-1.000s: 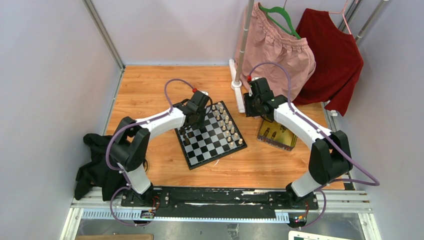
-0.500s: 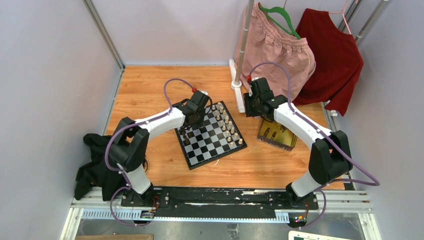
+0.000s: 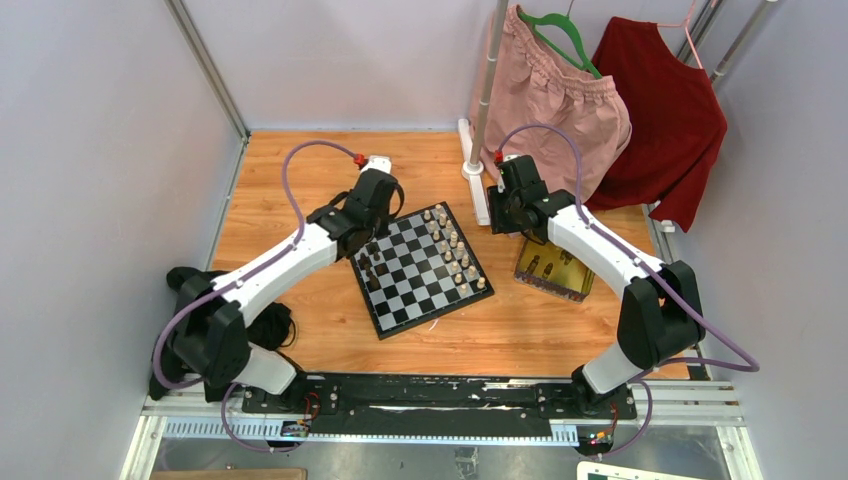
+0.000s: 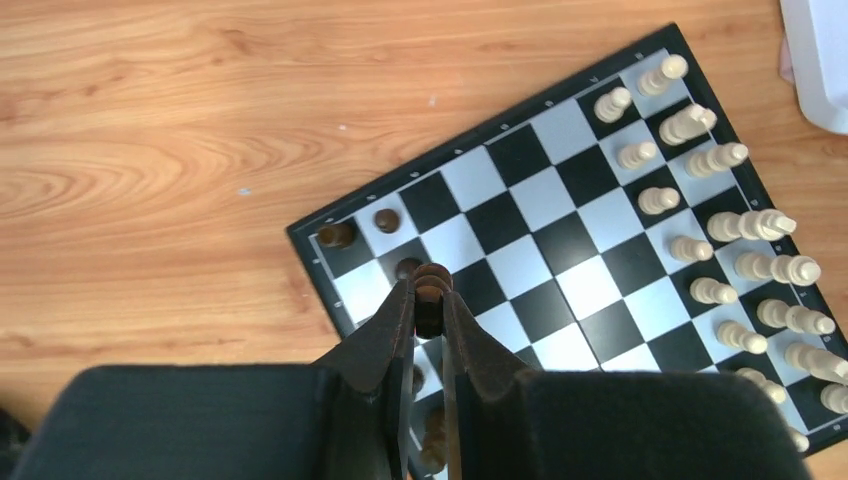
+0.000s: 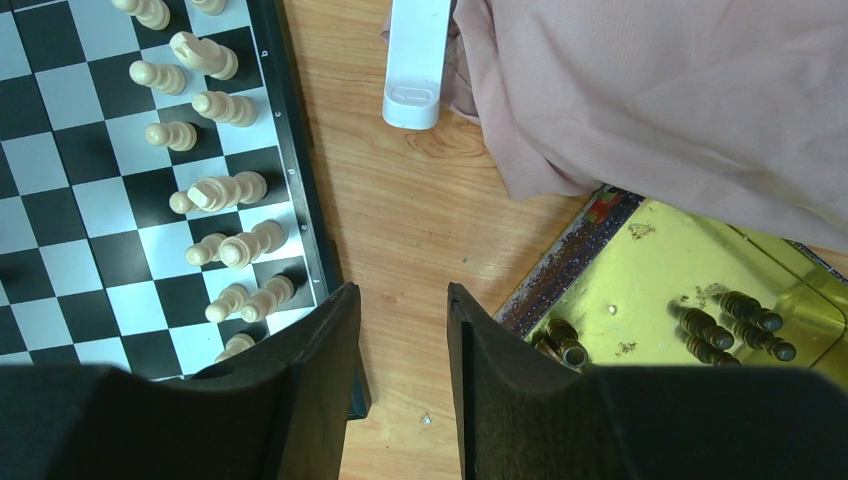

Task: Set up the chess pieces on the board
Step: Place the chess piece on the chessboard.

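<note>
1. My left gripper (image 4: 429,300) has its fingers (image 4: 385,335) pressed in on a dark piece (image 4: 432,280), pinching it from both sides. The piece's rounded top pokes out just above the tips.
2. I hold it over the board (image 4: 560,240), near the corner where three other dark pieces (image 4: 337,235) already stand. Its base hangs well clear of the squares.
3. The cream pieces (image 4: 752,225) fill two rows on the opposite side of the board, well apart from my pinch.
4. My right gripper (image 5: 400,375) hangs with its fingers spread and nothing between them. It is over the bare wood of the table (image 5: 420,230), between the board's edge and the gold tray (image 5: 650,260).
5. More dark pieces (image 5: 728,322) lie on their sides in that tray, still waiting to be placed.
6. These pieces look very light, hard and smooth, so I expect one to twist or pop out if I squeeze off centre.
7. I judge the best hold is low on the stem, pads flat on opposite sides and the piece upright.
8. A narrow base tips easily, so the piece should go straight down and be let go only once it rests flat. The neighbours stand close enough that a brush from my fingers could topple them.
</note>
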Available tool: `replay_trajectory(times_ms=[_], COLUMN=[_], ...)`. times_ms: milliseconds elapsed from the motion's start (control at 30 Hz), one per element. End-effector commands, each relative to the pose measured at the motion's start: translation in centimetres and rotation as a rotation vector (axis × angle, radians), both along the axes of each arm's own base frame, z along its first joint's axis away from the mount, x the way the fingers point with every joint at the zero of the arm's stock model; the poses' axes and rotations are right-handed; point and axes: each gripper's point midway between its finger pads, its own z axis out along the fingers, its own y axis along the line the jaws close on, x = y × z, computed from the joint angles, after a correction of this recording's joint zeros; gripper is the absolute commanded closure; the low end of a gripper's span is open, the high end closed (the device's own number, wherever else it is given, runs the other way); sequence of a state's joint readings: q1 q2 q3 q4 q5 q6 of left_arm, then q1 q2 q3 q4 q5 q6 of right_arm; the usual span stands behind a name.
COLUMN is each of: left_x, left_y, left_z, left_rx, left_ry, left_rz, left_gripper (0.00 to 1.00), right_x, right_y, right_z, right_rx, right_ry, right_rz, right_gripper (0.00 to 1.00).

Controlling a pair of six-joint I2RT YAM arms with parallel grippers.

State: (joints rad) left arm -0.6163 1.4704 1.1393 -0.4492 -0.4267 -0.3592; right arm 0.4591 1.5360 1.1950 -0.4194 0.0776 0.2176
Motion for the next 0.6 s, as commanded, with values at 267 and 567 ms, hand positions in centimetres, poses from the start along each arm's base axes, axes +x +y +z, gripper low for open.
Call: replay_trajectory(times_ms=[267,567], left_x=[-1.1,-1.1], left_y=[6.5,6.9], left_z=[-2.6,-5.2], left_rx=[-0.044,-0.102], left_ry=[0.025,0.107], left_rz=[0.23,0.248], left_gripper=[1.0,1.0], right_x=[-0.2,-0.3], right_y=[0.2,0.3], right_z=[1.0,0.3], right_rx=[0.04,0.04], right_ry=[-0.006,0.005], right_rz=[-0.006,-0.003], right_gripper=[0.59,0.59])
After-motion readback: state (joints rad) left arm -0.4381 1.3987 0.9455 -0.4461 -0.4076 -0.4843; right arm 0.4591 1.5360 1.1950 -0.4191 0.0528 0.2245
